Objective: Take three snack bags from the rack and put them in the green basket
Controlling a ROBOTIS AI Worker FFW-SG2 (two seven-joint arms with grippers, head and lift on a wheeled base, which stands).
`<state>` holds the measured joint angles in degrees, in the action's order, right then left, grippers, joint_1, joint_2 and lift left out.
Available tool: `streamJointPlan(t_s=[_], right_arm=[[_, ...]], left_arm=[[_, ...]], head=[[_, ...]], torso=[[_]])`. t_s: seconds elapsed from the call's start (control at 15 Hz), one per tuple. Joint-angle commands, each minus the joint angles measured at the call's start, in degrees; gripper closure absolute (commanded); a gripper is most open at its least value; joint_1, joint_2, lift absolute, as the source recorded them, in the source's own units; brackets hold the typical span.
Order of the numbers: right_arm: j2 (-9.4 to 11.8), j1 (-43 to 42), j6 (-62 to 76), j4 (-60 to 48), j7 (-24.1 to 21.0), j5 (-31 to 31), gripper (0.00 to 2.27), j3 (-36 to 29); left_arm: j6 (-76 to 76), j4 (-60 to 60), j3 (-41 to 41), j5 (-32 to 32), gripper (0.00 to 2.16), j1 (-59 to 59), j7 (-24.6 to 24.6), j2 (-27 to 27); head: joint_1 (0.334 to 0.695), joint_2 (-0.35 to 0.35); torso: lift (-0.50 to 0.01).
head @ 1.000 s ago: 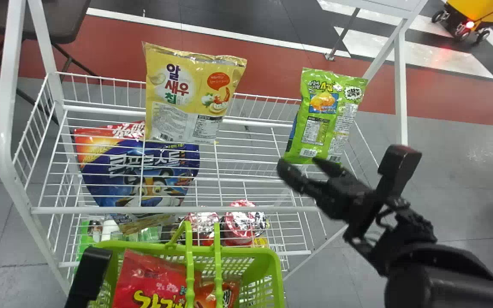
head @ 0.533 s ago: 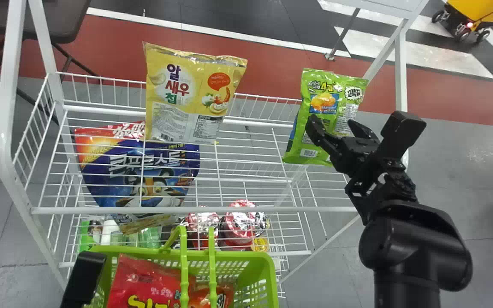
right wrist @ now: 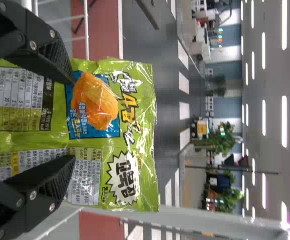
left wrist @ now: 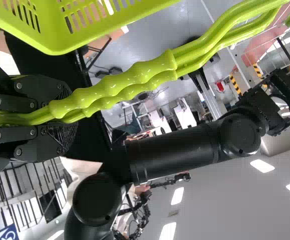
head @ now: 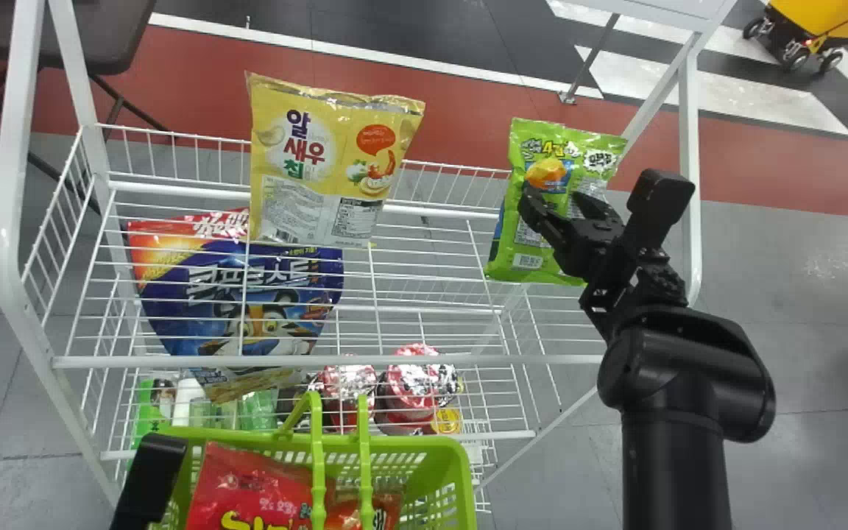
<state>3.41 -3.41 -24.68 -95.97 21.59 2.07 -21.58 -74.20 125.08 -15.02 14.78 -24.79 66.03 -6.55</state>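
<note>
Below the rack's near edge (head: 461, 361), the basket (head: 439, 446) hangs by its handles (left wrist: 119, 87) in your left gripper (left wrist: 64, 117), whose fingers are closed around both. Should that arm tilt, the red bag (head: 247, 486) and the smaller packet (head: 387, 508) could slide toward one corner. Those handles also rise over the basket's mouth, so a bag lowered carelessly might catch on them. Farther off, your right gripper (head: 555, 202) has its fingers well apart, one toward each side of the green bag (head: 567, 140), and has no grip on it; that bag stands upright by the rack's far right corner. Closing too shallowly would likely pinch only slick wrapper and let it slip out; pushing deeper first could shove it against the back rail or tip it over. Beyond its left side, the yellow bag (head: 336, 162) stands at the back edge, apart enough to be safe unless you sweep that way. As for what is hard to make out, the basket's near side is cut off, and one handle partly covers the packet. Wires break up the tubs (head: 413, 379) lower down. You can't tell whether either right finger touches the green wrapper, nor what props that bag's foot.
</note>
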Motion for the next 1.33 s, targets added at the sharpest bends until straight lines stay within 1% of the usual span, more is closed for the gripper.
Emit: streamJointPlan(t_s=[0.0, 0.07, 0.27, 0.6, 0.8, 0.87, 1.0, 1.13, 1.27], right_arm=[[0.0, -0.3, -1.6, 0.1, 3.3, -0.6, 2.05, -0.6], [0.0, -0.1, -2.0, 0.0, 3.9, -0.8, 2.11, -0.8], [0.1, -0.1, -2.0, 0.2, 4.7, -1.0, 2.17, -1.5], [0.0, 3.3, -1.5, -1.7, 6.2, -3.4, 2.19, -3.1], [-0.1, 10.4, -3.8, -13.1, 6.2, -8.2, 2.19, -3.5], [-0.1, 12.7, -6.7, -18.1, 6.4, -11.6, 2.19, -4.5], [-0.4, 16.3, -12.0, -26.7, 6.5, -14.4, 2.19, -5.7], [-1.0, 20.0, -18.9, -35.2, 6.6, -17.4, 2.19, -7.2], [-1.9, 24.1, -29.8, -43.7, 7.1, -22.5, 2.19, -9.7]], left_arm=[[0.1, 0.0, 0.1, 0.0, 1.93, 0.0, 0.1, 0.0], [0.1, 0.0, 0.1, 0.0, 1.93, -0.1, 0.0, 0.1], [0.1, 0.0, 0.0, 0.0, 1.93, -0.1, 0.0, 0.1], [-0.1, 0.5, 0.0, -0.1, 1.93, -0.4, 0.0, 0.1], [-0.1, 1.2, 0.1, -0.2, 1.93, -0.9, 0.0, 0.1], [-0.1, 1.4, 0.1, -0.3, 1.93, -1.0, 0.0, 0.0], [-0.1, 2.0, -0.1, -0.5, 1.93, -1.3, 0.0, 0.1], [-0.3, 3.0, -0.3, -0.7, 1.93, -1.8, -0.1, 0.0], [-0.1, 3.5, 0.0, -0.7, 1.93, -2.4, -0.2, 0.0]], head=[[0.695, -0.350], [0.695, -0.350], [0.695, -0.350], [0.695, -0.350], [0.695, -0.350], [0.695, -0.350], [0.695, -0.350], [0.695, -0.350], [0.695, -0.350]], torso=[[-0.015], [-0.015], [-0.015], [-0.015], [-0.015], [-0.015], [-0.015], [-0.015], [-0.015]])
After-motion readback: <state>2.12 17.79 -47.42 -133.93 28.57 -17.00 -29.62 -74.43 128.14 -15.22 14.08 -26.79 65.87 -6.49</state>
